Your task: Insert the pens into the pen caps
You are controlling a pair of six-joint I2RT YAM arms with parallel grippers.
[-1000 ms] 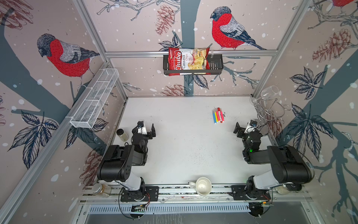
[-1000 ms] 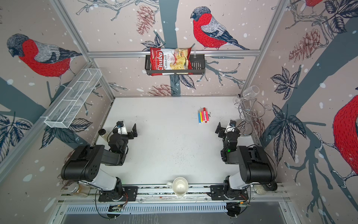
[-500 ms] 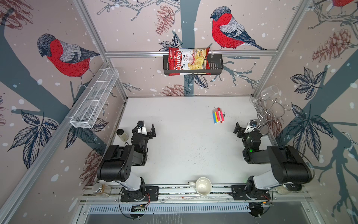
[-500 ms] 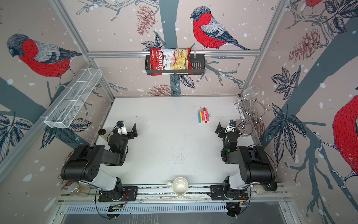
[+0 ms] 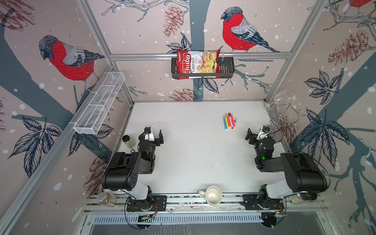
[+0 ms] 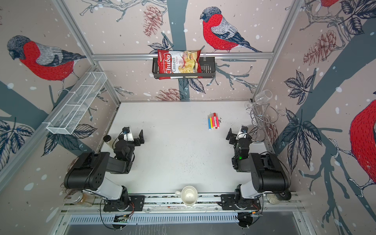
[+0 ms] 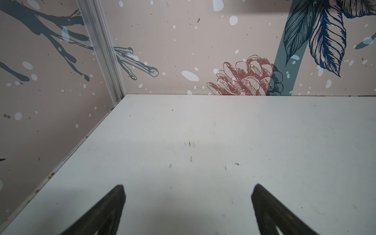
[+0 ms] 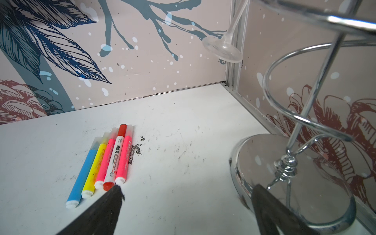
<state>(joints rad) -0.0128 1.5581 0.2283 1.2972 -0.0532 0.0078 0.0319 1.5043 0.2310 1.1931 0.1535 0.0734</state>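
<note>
Several pens [image 5: 228, 121] [image 6: 213, 121] lie side by side at the back right of the white table in both top views. The right wrist view shows them as blue [image 8: 82, 175], yellow [image 8: 94, 164], pink [image 8: 104, 160], white-bodied [image 8: 115, 160] and pink [image 8: 124, 156]. The pen caps sit on their far ends: translucent ones [image 8: 97, 142] and one red cap [image 8: 122, 130]. My right gripper [image 8: 187, 186] [image 5: 256, 134] is open and empty, held above the table to the right of the pens. My left gripper [image 7: 188, 186] [image 5: 152, 136] hangs open over bare table at the left.
A chrome wire glass rack [image 5: 282, 116] with a round base [image 8: 295, 179] stands close to my right gripper, and it holds a wine glass [image 5: 282, 96]. A small jar [image 5: 128, 141] sits by the left wall. A white mug [image 5: 213, 195] rests on the front rail.
</note>
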